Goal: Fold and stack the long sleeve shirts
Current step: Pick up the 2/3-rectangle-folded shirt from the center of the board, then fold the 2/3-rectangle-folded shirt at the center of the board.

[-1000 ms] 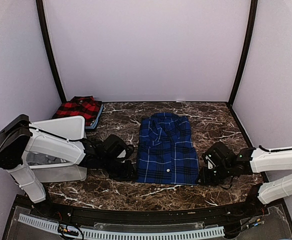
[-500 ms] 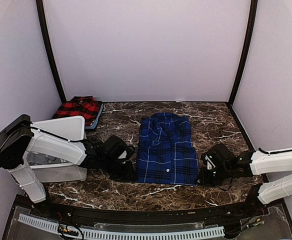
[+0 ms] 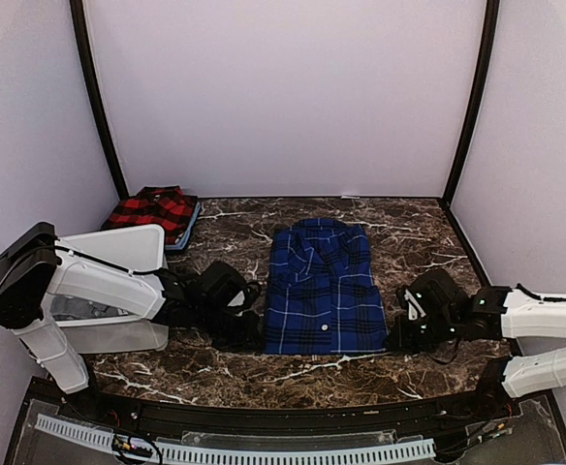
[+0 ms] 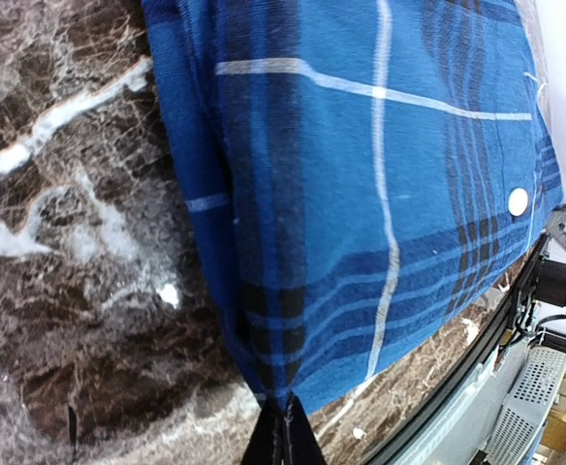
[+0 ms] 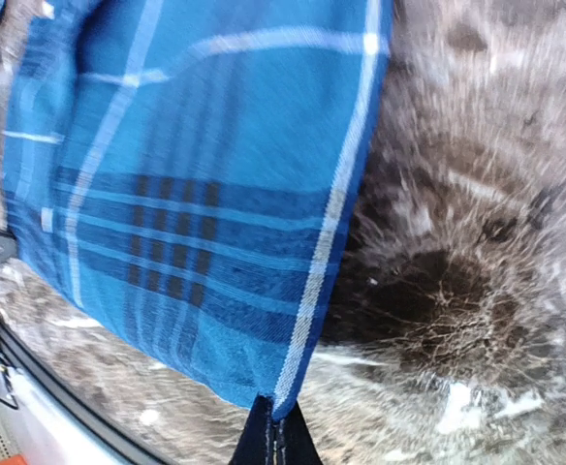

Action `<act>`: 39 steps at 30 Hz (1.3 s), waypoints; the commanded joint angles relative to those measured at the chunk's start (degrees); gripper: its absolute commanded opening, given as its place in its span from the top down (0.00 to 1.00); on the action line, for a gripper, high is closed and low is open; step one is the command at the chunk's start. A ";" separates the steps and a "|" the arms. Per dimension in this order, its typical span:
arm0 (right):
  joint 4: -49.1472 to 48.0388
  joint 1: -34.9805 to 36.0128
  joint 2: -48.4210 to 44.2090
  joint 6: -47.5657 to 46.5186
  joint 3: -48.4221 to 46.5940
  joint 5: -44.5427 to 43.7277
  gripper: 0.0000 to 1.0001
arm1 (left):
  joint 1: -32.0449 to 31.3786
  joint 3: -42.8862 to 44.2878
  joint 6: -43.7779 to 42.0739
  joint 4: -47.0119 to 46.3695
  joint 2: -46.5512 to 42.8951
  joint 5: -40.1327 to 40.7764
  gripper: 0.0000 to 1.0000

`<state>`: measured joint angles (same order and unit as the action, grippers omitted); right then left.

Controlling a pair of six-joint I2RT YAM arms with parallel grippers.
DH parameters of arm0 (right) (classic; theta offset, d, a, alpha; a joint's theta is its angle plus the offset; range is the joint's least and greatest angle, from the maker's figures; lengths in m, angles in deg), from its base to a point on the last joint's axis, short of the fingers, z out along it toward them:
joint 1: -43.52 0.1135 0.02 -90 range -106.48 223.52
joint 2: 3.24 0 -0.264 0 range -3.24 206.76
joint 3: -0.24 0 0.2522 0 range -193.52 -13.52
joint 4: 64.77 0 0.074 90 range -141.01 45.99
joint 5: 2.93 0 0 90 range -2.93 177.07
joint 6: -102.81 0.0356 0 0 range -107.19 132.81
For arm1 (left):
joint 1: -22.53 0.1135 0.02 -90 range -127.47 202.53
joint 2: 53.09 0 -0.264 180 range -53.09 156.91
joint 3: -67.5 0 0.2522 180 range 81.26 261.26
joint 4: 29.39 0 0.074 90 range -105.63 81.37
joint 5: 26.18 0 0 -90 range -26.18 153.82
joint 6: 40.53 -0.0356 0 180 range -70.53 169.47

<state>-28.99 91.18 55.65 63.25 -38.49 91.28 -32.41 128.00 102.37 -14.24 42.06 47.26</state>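
Left gripper [image 4: 283,438]: pinched shut on near-left hem corner of dark blue shirt [image 3: 324,286]. Right gripper [image 5: 271,436]: clamped likewise on near-right hem corner. Blue shirt flat at centre of marble table [image 3: 419,232], collar toward far wall. Red-and-black shirt [image 3: 152,210] folded at far left, behind white bin [image 3: 118,254], well apart. Step in hand, by the look: hem-to-collar fold, corners gripped, right one just starting to lift. Next, probably: raise both corners evenly, carry toward collar, keep cloth taut.

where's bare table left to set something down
Bare table between the blue shirt and right wall; also the strip between it and the red shirt. Crowded: white bin at left, left gripper and right gripper on the shirt's near corners.
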 commanded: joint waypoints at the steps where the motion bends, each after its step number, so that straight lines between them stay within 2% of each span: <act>1: 5.06 0.42 -3.86 -0.39 -6.52 -4.00 1.00 | -0.43 1.42 -2.08 4.02 -5.61 -0.03 1.00; 8: 7.52 -1.90 1.16 -6.35 -18.99 -9.44 1.00 | 0.80 12.75 -7.07 10.04 -6.34 0.46 1.00; 14: 1.36 -11.64 13.51 -14.67 -31.74 -6.55 1.00 | 9.90 25.02 -11.18 9.53 1.26 -7.79 1.00; 19: -4.74 -21.30 30.55 -19.36 -44.38 -1.18 1.00 | 19.37 40.39 -14.50 8.53 16.72 -10.50 1.00; 22: -7.48 -25.41 42.53 -20.54 -53.34 -0.70 1.00 | 23.61 53.71 -14.52 7.32 29.36 -8.52 1.00; 25: -9.00 -28.49 55.66 -20.38 -62.86 3.22 1.00 | 25.15 69.19 -13.85 8.85 39.82 -4.64 1.00; 29: -6.88 -29.33 70.18 -20.29 -76.38 5.67 1.00 | 25.40 84.54 -12.51 12.67 53.34 -2.85 1.00; 31: -5.11 -29.31 74.88 -20.13 -80.27 6.99 1.00 | 25.41 87.26 -11.28 13.46 57.21 -2.84 1.00; 33: -4.63 -29.29 76.85 -19.93 -80.61 7.74 1.00 | 25.22 86.33 -10.13 12.34 58.34 -3.63 1.00; 39: -8.09 -29.13 70.61 -19.81 -68.50 7.24 1.00 | 23.03 78.51 -11.39 10.97 53.97 -3.54 1.00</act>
<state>-37.58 61.22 131.04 43.75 -114.42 96.94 -7.19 211.73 91.53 -4.74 100.75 44.05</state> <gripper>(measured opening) 0.004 0.006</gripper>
